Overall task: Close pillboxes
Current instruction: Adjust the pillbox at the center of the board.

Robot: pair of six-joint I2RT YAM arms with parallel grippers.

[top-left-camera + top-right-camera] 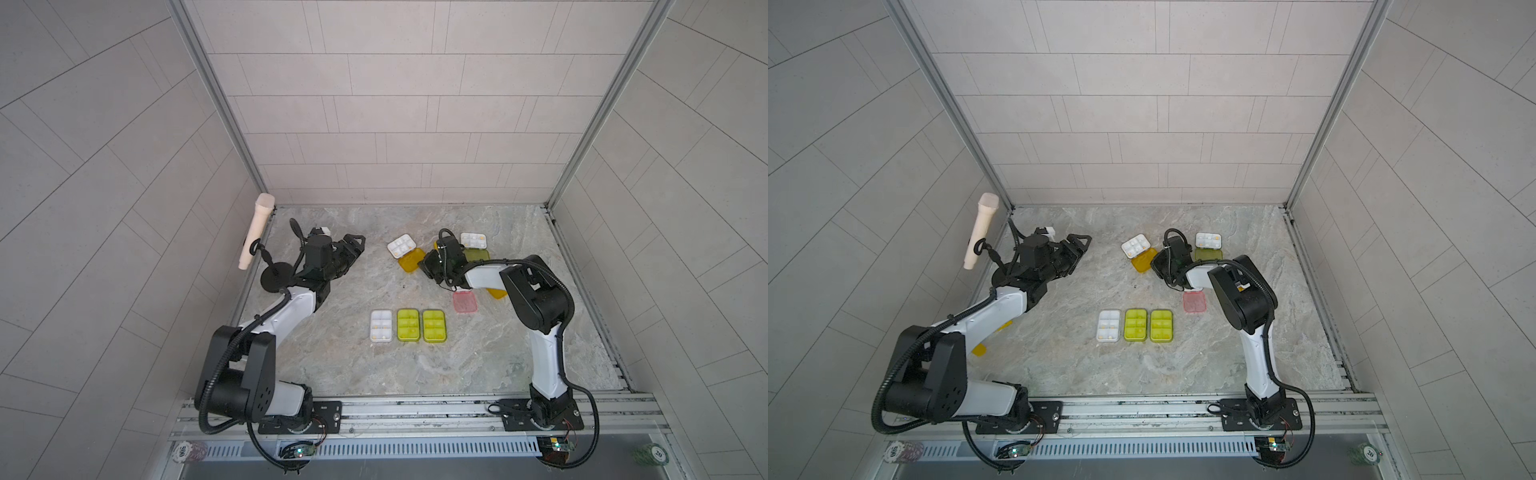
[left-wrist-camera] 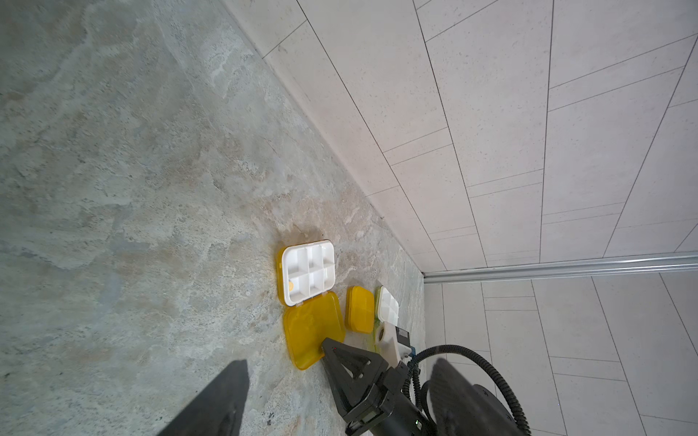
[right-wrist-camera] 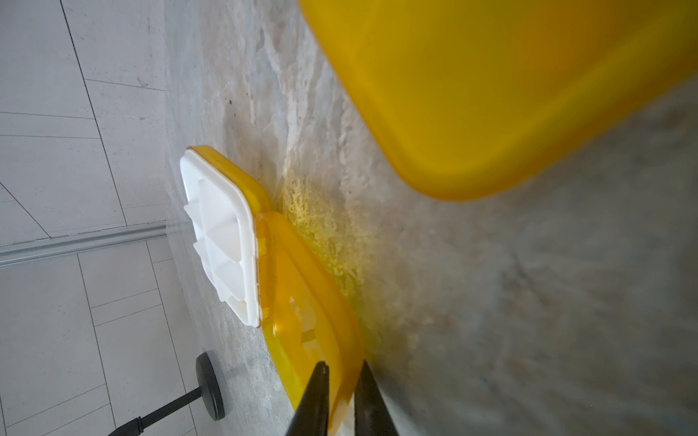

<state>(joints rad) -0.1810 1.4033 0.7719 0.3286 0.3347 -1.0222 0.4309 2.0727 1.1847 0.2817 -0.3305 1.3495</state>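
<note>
Near row: three closed pillboxes (image 1: 408, 325). My right gripper (image 3: 342, 372) pinches the far orange lid (image 3: 302, 321); left gripper (image 1: 355, 245) partly open, empty.

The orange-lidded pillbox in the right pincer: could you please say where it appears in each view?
In a top view: pillbox sits far centre.
In a top view: likewise.
Left wrist: tray beyond the right pincer.
Right wrist: lid between pincer tips, tray beyond.
Shared landmark: that pincer on its lid.
</note>
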